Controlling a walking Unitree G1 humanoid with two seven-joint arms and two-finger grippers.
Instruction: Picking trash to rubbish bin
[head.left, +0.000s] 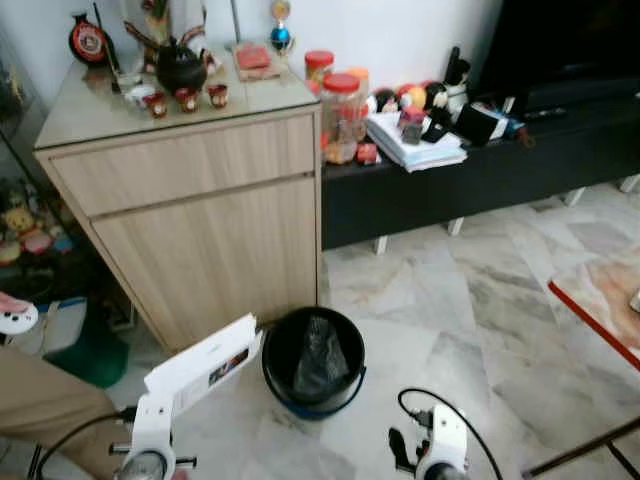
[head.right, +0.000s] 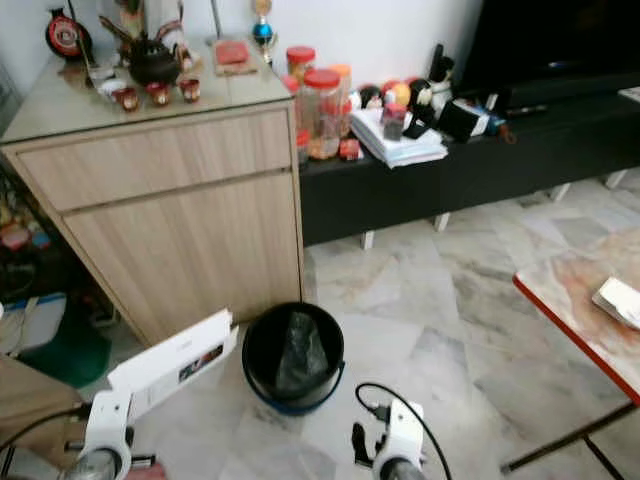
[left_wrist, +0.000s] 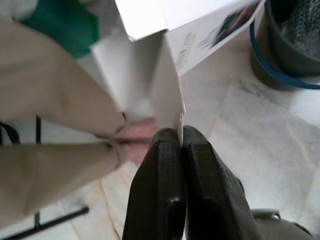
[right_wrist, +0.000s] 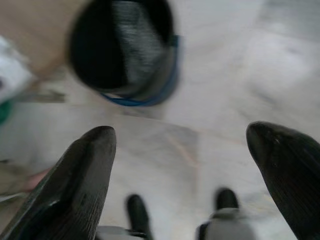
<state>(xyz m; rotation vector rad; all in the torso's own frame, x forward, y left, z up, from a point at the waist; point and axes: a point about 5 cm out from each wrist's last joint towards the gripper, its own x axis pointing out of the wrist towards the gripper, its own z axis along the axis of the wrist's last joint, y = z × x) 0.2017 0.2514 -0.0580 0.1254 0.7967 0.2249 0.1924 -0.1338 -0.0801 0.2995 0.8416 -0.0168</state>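
Your left gripper (left_wrist: 181, 137) has its two fingers pressed together on the bottom edge of a white box (head.left: 205, 365). In the left wrist view the fingers pinch a thin flap of that box, so the jaws are all but closed, with only the card between them. In the head views the box stands up from the gripper and leans toward 1 o'clock, its top end just beside the rim of the bin (head.left: 313, 361), at the bin's 9 o'clock. I cannot tell whether box and rim touch.

The bin is black with a blue band near its base and a dark liner inside. It sits on the marble floor (head.left: 450, 290), in front of the wooden cabinet (head.left: 195, 200) that stands at its 11 o'clock.

Your right gripper (right_wrist: 190, 150) is wide open and holds nothing. It hangs above bare floor at the bin's 5 o'clock, and its wrist view looks past the spread fingers to the bin.

A person's beige trouser legs and bare feet are just behind the box, at your 9 o'clock.
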